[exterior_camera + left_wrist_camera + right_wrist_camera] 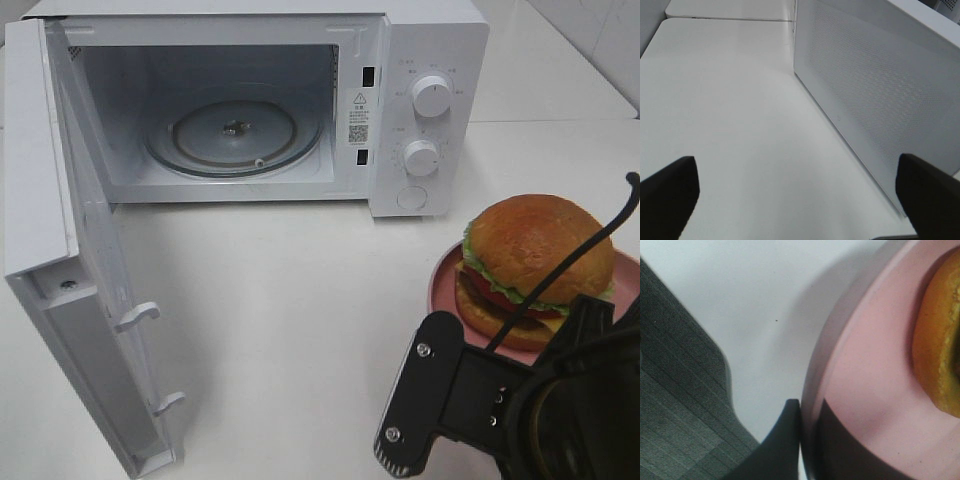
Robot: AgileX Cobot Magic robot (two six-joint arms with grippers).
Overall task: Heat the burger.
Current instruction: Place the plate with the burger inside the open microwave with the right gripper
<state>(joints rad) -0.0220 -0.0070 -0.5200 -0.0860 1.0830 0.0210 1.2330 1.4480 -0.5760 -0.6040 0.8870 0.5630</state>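
The burger (535, 265), a glossy brown bun with green lettuce at its edge, sits on a pink plate (445, 275) at the right of the table. My right arm (500, 400) reaches to the plate's near edge. In the right wrist view my right gripper (810, 440) is shut on the pink plate (875, 355): one finger lies on top of the rim and the other under its outer edge, beside the burger's bun (940, 340). My left gripper (800, 200) is open over bare table, holds nothing, and is out of the exterior high view.
The white microwave (430, 60) stands at the back with its door (40, 170) swung wide open to the left. Its glass turntable (235, 130) is bare. A grey perforated panel (875, 75) of the microwave rises close beside my left gripper.
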